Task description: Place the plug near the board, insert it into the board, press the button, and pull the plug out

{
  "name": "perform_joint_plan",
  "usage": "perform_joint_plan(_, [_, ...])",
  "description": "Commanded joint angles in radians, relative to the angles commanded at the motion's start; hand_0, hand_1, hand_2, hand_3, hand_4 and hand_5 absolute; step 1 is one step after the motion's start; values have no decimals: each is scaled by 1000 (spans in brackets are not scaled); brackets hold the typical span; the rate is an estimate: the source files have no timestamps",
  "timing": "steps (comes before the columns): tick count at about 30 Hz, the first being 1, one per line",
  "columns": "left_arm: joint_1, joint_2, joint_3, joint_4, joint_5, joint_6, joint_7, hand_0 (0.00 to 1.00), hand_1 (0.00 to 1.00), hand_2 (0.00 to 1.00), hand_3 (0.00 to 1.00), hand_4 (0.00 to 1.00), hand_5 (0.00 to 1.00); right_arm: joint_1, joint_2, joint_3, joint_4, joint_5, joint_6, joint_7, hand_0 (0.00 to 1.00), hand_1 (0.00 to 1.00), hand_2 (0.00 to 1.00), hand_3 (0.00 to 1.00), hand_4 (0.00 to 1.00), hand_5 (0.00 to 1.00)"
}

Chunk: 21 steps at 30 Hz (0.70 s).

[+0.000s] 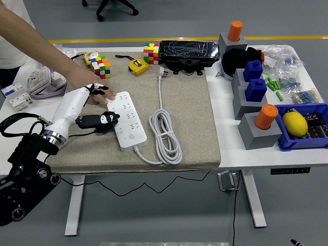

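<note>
At the left side of the grey mat (184, 110), the robot's left hand (93, 110) reaches in from the lower left corner on a white forearm, its black fingers (105, 120) spread loosely and holding nothing, their tips resting at the left edge of the white power strip (126, 121). One black fingertip sits higher up, close against a person's hand (95, 91) that comes in from the upper left and presses down on the far left corner of the strip. The strip lies at a slight angle on the mat, its button end toward the table's near edge, and its white cable (165, 134) loops in a loose coil just to its right. From the coil the cord runs toward the far side of the mat, where the white plug (162, 72) lies unplugged, well apart from the strip's sockets. Along the mat's far edge stand a colourful cube (150, 52), a yellow tape measure (137, 66) and a black box (188, 53). Farther right, grey blocks with orange and blue tops sit beside a blue bin (302, 134) holding a yellow lemon-shaped thing (294, 123). No right arm appears.
</note>
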Motion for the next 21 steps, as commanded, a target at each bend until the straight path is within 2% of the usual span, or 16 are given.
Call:
perform_joint_plan(4, [36,4,-2,-8,1,-11,12,696,716,718,747,911,540,-1,-1,-4,1,0,0,0,654,654,660,572,992,561])
perform_joint_plan(5, [40,6,-1,-11,1,-14,15,758,769,755,746,876,550,0,-1,-5,1,0,0,0,654,654,660,572,992,560])
perform_joint_plan(6, [42,7,1,-13,0,-19,18,758,769,755,746,876,550,1,-1,-5,1,0,0,0,654,654,660,572,992,560])
perform_joint_plan(21, [34,7,45,-9,-9,-56,48,767,779,753,740,860,557,5,-4,-11,-1,2,0,0,654,654,660,573,992,560])
